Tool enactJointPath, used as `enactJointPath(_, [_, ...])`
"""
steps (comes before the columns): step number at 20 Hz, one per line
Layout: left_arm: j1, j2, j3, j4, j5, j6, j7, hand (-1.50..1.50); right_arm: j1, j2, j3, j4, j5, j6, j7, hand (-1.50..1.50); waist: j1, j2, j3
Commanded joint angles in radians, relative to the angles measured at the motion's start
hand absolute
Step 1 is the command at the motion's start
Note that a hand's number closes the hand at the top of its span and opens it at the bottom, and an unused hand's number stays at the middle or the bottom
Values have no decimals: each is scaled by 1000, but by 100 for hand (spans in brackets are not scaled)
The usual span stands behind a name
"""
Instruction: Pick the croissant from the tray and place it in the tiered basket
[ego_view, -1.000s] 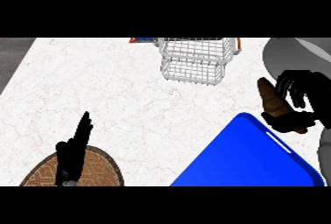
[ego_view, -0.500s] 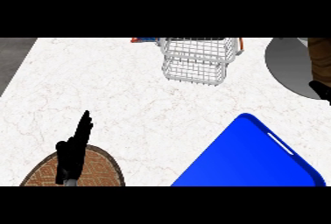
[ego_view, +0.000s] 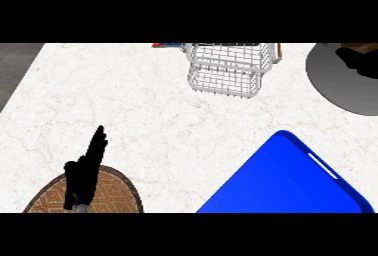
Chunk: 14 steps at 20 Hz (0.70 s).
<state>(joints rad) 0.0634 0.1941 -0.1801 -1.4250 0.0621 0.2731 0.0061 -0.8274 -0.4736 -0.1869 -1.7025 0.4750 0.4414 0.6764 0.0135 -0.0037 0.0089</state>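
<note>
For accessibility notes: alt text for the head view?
Blue tray lower right on a white counter, wire tiered basket at top centre. Open left hand rests lower left above a round brown plate; right hand partly shows upper right.

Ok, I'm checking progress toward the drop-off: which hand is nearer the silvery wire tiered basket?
Right. The right hand is at the view's right edge, level with the silvery wire tiered basket; the left hand rests open far down at lower left.
</note>
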Motion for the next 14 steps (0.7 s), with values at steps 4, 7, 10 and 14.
enactJointPath(4, [61, -20, -30, -11, -30, 5, 3, 0, -203, 61, 74, 280, 101, -107, -12, 150, 11, 7, -10])
enactJointPath(7, [-15, -40, -26, 41, -50, 23, 22, 0, -225, 64, 84, 460, 143, -177, -157, 150, 13, 12, -10])
enactJointPath(10, [-21, -43, -13, 26, -46, 26, 56, 0, -241, 59, 86, 484, 114, -130, -195, 150, 0, 6, -9])
enactJointPath(14, [-46, -25, 13, 20, -22, -2, 71, 0, -294, 124, 132, 664, 188, -232, -260, 150, 12, 12, -9])
